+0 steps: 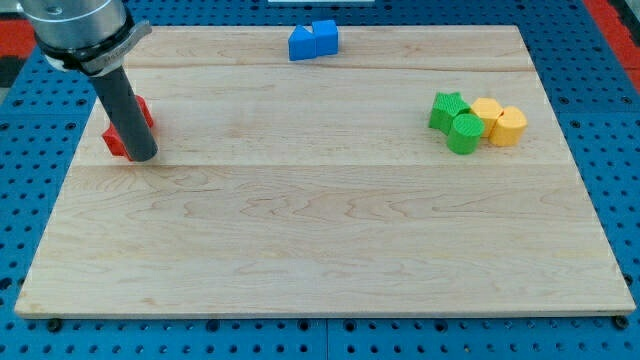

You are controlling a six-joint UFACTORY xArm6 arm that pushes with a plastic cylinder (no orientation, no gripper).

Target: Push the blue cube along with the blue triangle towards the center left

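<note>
The blue cube [325, 37] and the blue triangle [302, 44] sit touching each other at the view's top edge of the wooden board [320, 240], a little left of its middle. My tip [141, 157] rests on the board at the view's left, far from the blue blocks. It stands right beside two red blocks [128, 128], partly hiding them behind the rod.
At the view's right a green star-shaped block [448, 108] and a green cylinder [464, 133] touch two yellow blocks [500, 122]. A blue perforated base [600, 100] surrounds the board.
</note>
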